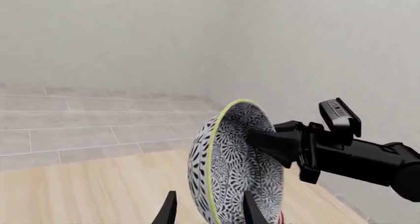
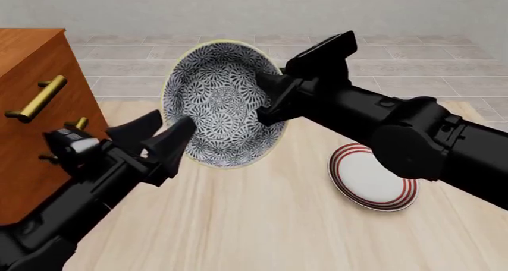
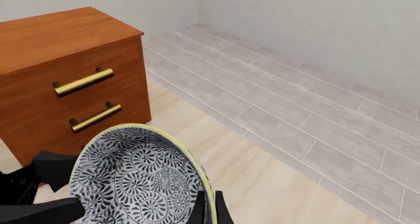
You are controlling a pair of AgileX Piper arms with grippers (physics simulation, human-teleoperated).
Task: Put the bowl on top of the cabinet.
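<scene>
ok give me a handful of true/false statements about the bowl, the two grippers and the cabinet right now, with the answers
1. The bowl is held up off the table, tilted on edge. True.
2. The bowl sits on top of the cabinet. False: the cabinet top is bare where visible, and the bowl is in the air beside it.
3. The right gripper pinches the bowl's rim. True.
4. The plate is stacked inside the bowl. False: it lies flat on the table, apart from the bowl.
5. The left gripper is shut with nothing between its fingers. False: its fingers are spread around the bowl's edge.
</scene>
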